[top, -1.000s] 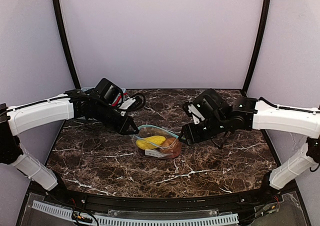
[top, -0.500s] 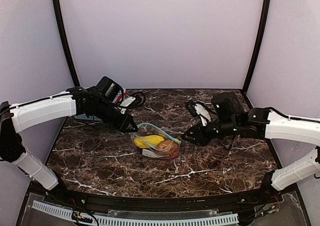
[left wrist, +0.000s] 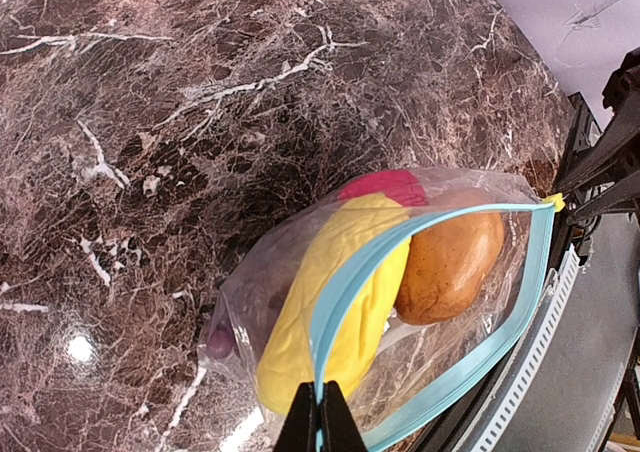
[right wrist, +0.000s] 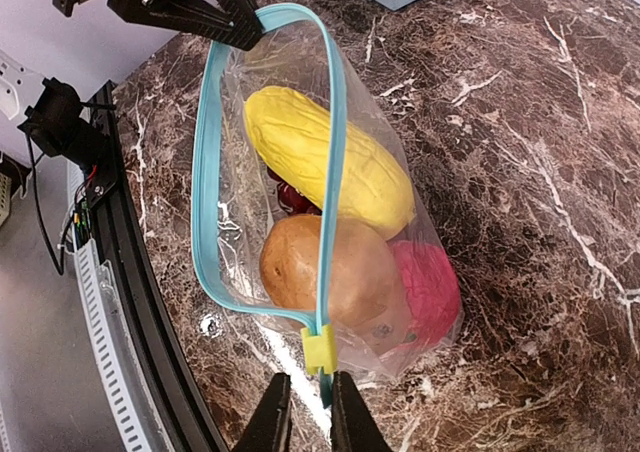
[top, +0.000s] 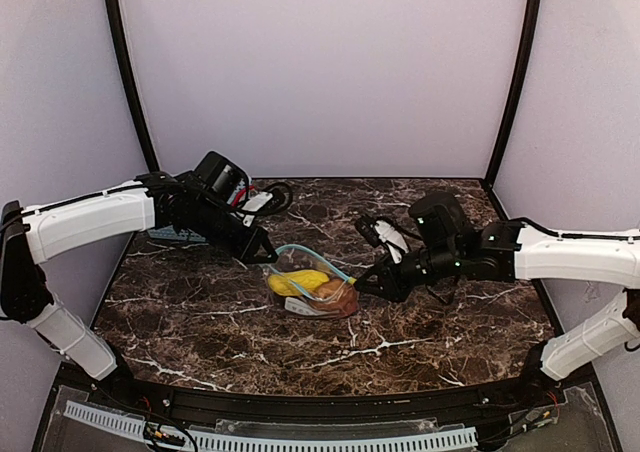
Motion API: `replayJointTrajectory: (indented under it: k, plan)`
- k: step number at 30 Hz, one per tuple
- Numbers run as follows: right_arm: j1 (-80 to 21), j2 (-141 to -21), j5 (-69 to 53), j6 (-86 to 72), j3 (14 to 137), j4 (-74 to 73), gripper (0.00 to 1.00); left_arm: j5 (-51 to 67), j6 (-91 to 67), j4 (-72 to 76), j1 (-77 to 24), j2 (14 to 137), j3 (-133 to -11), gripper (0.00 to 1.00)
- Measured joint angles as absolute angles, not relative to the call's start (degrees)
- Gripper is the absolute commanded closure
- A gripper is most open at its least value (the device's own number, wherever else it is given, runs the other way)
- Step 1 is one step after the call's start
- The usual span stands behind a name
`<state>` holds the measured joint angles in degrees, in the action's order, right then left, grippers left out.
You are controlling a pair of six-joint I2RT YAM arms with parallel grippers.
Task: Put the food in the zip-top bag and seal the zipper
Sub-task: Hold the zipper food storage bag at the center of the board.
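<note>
While the zip-top bag is lying on the counter with the food inside and its zipper gaping, your right gripper is hovering, jaws narrowly parted, astride the zipper's near end by the yellow slider. Your left gripper is clenching the far end, so the strip is stretching lengthwise between them.

1. Nothing here is actually readable, sorry.
2. The zip-top bag has faint white print on the plastic, way too washed out to make out any letters.
3. There's a tiny round mark by the brown oval piece, seen through the bag, but it's too small to read.
</note>
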<state>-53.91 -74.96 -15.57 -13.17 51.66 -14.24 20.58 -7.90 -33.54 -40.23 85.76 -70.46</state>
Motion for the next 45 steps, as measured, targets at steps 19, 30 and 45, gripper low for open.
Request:
replayJointTrajectory:
  k: [19,30,45]
  plan:
    - [-54.3,-76.2,-14.4,-12.5,50.5,-13.2,1.00,20.6,-7.7,-33.6,-40.0,86.3,-71.2,0.99]
    - [-54.3,-75.5,-14.2,-12.3,50.3,-12.9,1.00,19.9,-2.5,-36.3,-40.0,84.4,-71.7,0.29]
    - [-54.3,-73.3,-14.2,-11.2,50.5,-12.3,1.00,30.8,10.9,-25.8,-49.7,83.4,-79.0,0.32]
